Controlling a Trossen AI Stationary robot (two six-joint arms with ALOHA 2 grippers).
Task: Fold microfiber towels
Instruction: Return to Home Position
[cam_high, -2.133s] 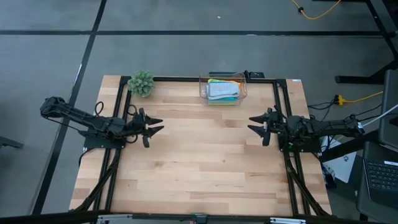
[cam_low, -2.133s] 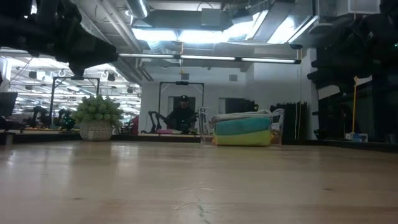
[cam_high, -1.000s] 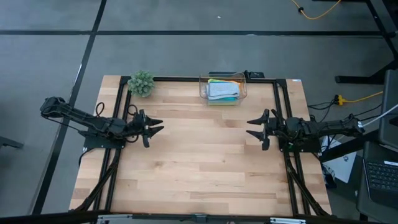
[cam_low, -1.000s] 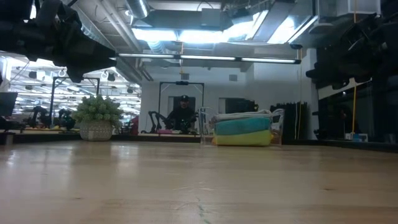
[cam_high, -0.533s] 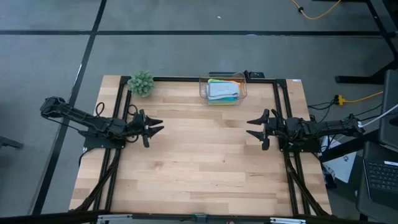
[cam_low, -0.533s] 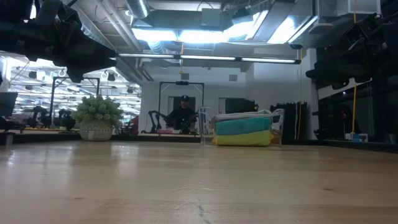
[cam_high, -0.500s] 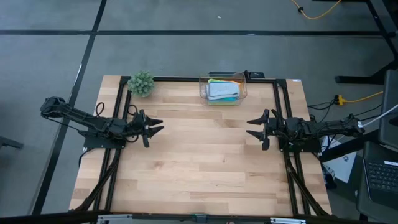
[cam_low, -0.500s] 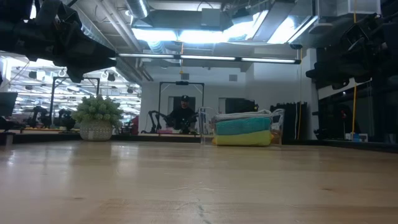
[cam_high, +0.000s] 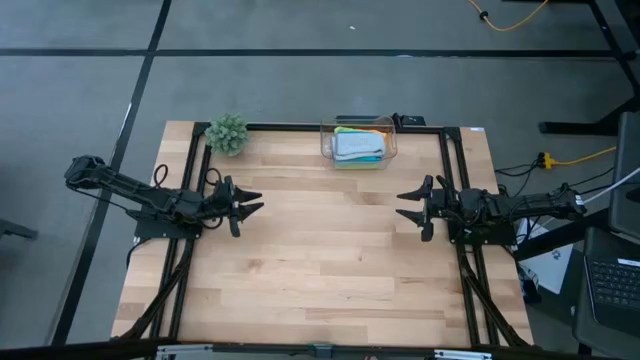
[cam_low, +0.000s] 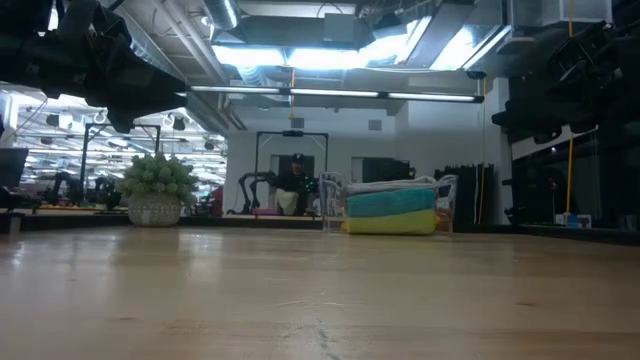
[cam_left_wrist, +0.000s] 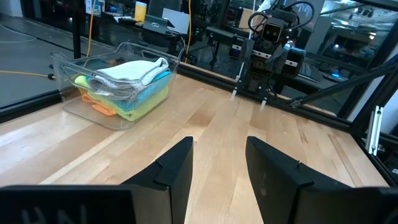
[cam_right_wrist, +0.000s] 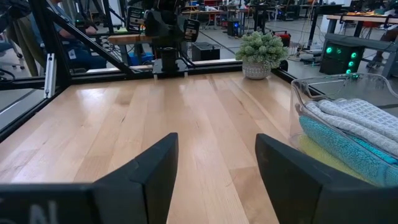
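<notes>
Towels are done: the microfiber towels (cam_high: 358, 146) sit stacked inside the clear box (cam_high: 325, 140), grey on top, then turquoise, with lime green and orange showing underneath. No cloth shows outside the box. So the only step in hand, as I judge it, is parking the arms.

Left gripper (cam_high: 252, 201) hangs well off the box's left side and forward of it, fingers spread, nothing held. Right gripper (cam_high: 403, 204) hangs forward of the box and a bit off its right side, fingers spread too, empty. Both point inward, facing each other across the bare wood in front of the box.

To do it well:
- Keep both wrists level and the fingers apart; don't snap them together.
- Settle both arms symmetrically about the box, same height.
- Don't drift back toward the box: the right gripper is the nearer one, and a nudge to the wall could tip the stack.
- Leave the small plant (cam_high: 227, 133), left of the box, alone.
- Arms look at or near home already, so make small, slow corrections only.
</notes>
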